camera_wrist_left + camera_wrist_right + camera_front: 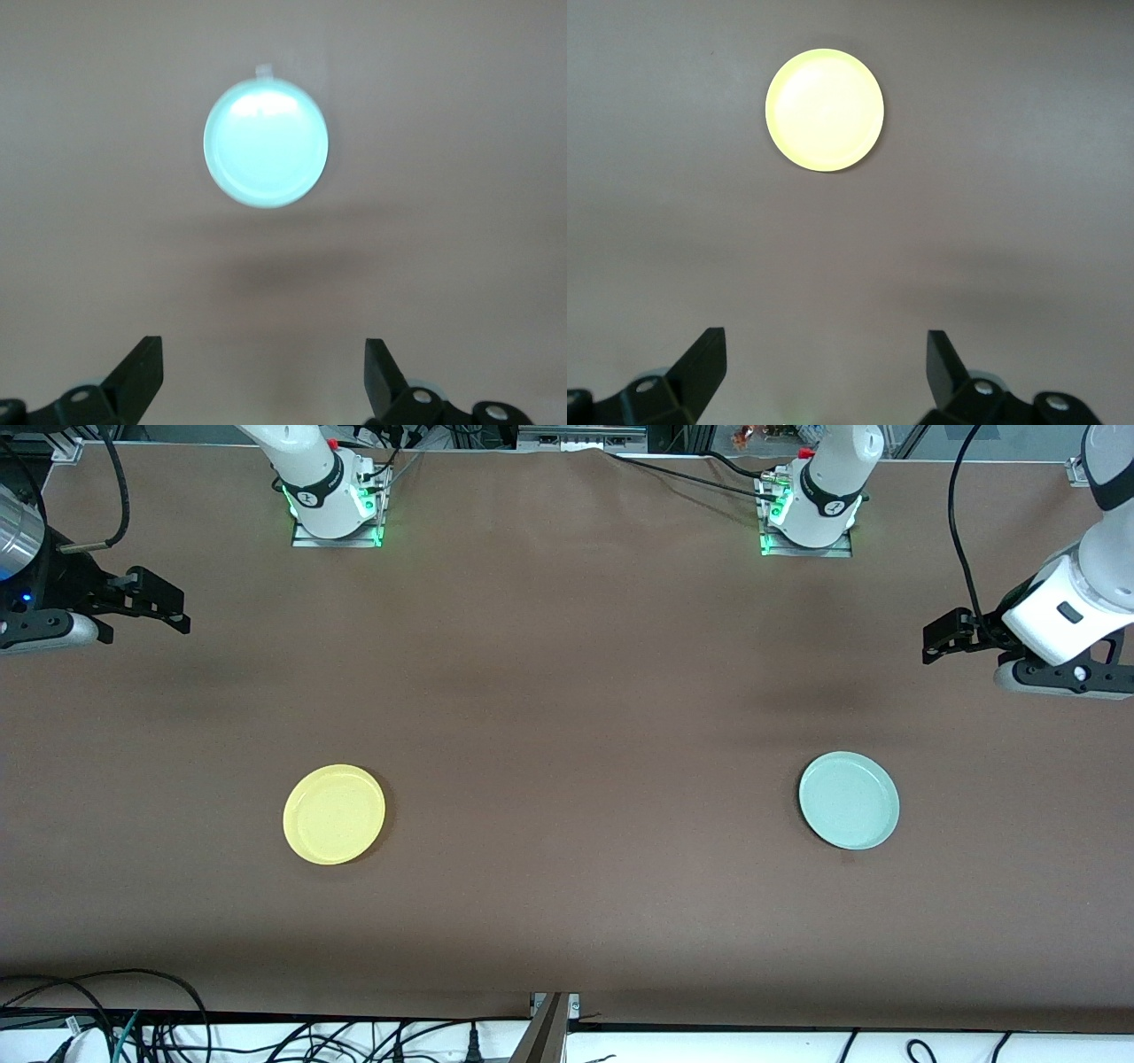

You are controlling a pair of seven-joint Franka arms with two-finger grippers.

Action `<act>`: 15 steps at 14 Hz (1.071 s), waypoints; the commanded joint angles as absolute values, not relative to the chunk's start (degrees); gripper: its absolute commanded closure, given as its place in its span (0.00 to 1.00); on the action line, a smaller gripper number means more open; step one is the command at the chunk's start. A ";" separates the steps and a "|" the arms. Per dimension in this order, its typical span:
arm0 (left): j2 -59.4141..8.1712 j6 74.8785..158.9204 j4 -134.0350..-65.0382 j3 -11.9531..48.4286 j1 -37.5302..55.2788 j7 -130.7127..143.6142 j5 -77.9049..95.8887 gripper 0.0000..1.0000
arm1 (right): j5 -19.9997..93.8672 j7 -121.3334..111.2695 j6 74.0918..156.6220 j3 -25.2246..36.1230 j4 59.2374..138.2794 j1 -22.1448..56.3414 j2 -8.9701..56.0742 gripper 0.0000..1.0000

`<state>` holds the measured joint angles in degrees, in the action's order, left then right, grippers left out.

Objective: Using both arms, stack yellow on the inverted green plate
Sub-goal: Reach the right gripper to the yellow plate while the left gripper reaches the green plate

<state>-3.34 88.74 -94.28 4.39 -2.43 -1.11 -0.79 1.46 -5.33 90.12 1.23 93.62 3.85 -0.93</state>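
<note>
The yellow plate (334,814) lies rim up on the brown table toward the right arm's end. It also shows in the right wrist view (824,110). The green plate (849,800) lies rim up toward the left arm's end, with its pale mint inside showing. It also shows in the left wrist view (266,142). My right gripper (164,605) hangs open and empty over bare table at its end, apart from the yellow plate; its jaws (826,347) stand wide. My left gripper (941,636) hangs open and empty over bare table at its end, apart from the green plate; its jaws (263,354) stand wide.
The two arm bases (337,509) (808,522) stand along the table's edge farthest from the front camera. Black cables (266,1036) lie below the table's edge nearest that camera. Bare brown table (585,806) lies between the two plates.
</note>
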 commanded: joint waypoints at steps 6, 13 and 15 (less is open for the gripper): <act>-20.81 103.42 -93.78 4.57 -8.08 -13.94 -0.36 0.00 | 1.23 -6.24 92.27 1.49 93.69 3.60 3.33 0.00; -35.14 126.18 -94.13 4.57 -10.28 -26.36 -4.39 0.00 | 0.79 -6.06 111.23 1.67 94.75 2.38 22.21 0.00; -38.92 131.81 -94.22 4.57 -11.25 -29.08 -4.48 0.00 | 0.97 -6.07 117.39 1.67 94.75 2.37 27.14 0.00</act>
<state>-35.74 127.91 -95.11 4.02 -9.90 -25.46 -3.35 1.35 -5.33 113.56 1.99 96.08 3.08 22.86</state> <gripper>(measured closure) 0.000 0.000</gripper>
